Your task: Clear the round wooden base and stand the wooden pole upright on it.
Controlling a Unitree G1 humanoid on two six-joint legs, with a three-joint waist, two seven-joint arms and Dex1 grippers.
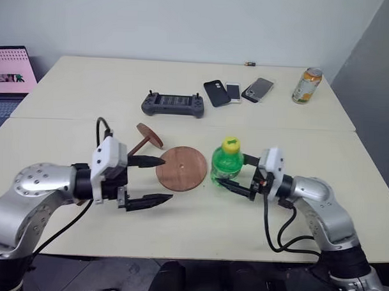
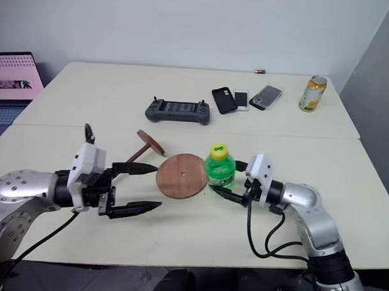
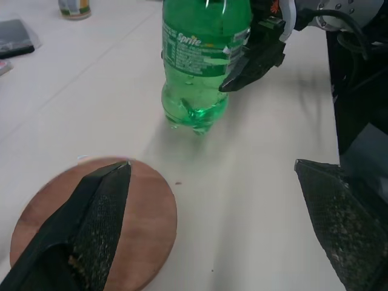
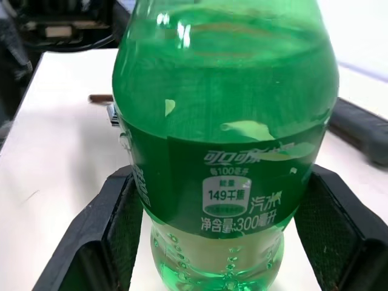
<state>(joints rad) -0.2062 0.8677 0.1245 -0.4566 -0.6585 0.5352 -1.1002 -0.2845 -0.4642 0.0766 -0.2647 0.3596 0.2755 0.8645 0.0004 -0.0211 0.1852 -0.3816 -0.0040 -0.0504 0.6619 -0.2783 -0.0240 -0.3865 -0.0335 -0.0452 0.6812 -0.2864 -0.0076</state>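
Base-clearing about done: round wooden base (image 1: 182,168) flat on the table (image 1: 68,90) and bare, green bottle (image 1: 227,161) just beside its right edge, clamped in the right claw (image 1: 236,183) and seemingly lifted a little. Still left: parking the bottle well aside, fetching the wooden pole (image 1: 145,141) lying behind the base's left edge, standing it in the centre hole. Left claw (image 1: 153,181) spread wide, empty, near the base. Farther back: game controller (image 1: 173,104), phones (image 1: 239,91), can (image 1: 307,85). Nothing between left claw and pole.
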